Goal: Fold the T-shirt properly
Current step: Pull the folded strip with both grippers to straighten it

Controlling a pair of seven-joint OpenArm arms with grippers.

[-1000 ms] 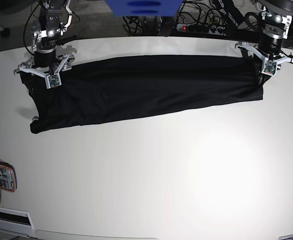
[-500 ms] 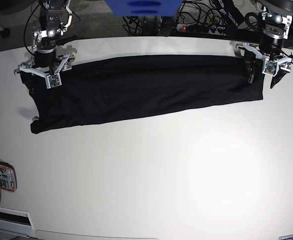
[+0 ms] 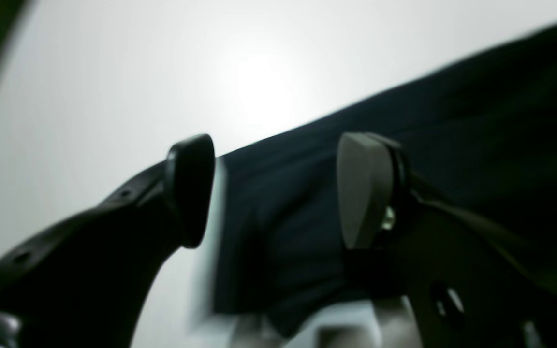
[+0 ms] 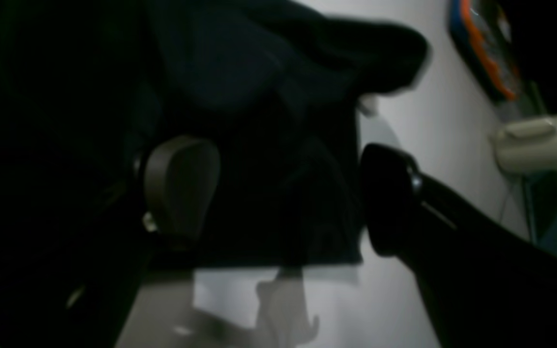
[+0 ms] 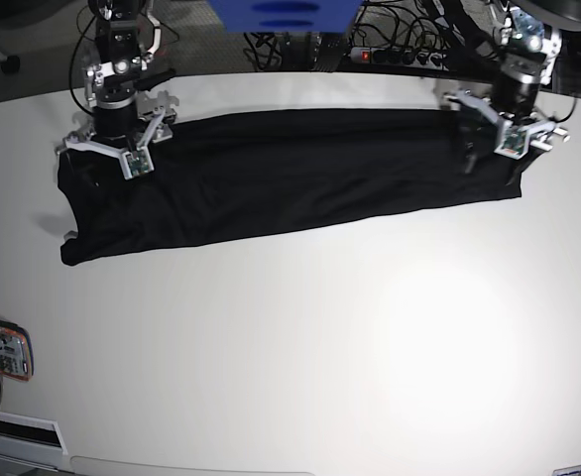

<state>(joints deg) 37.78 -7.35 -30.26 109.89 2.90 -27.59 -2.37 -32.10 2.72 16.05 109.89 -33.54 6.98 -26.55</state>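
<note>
Both arms have slid inward along the table (image 5: 300, 347)! On the base view's left, the right gripper (image 5: 115, 157) hovers spread wide over the T-shirt (image 5: 290, 174); across the long black band, running side to side, the left gripper (image 5: 491, 141) hangs open above the other end. Wrist views alone show empty jaws, cloth beneath

Overhead light throws a soft glare patch on the white table (image 5: 429, 337) below the T-shirt (image 5: 290, 174). Both wrist views are blurred, perhaps from motion, with fingers out of focus.
</note>
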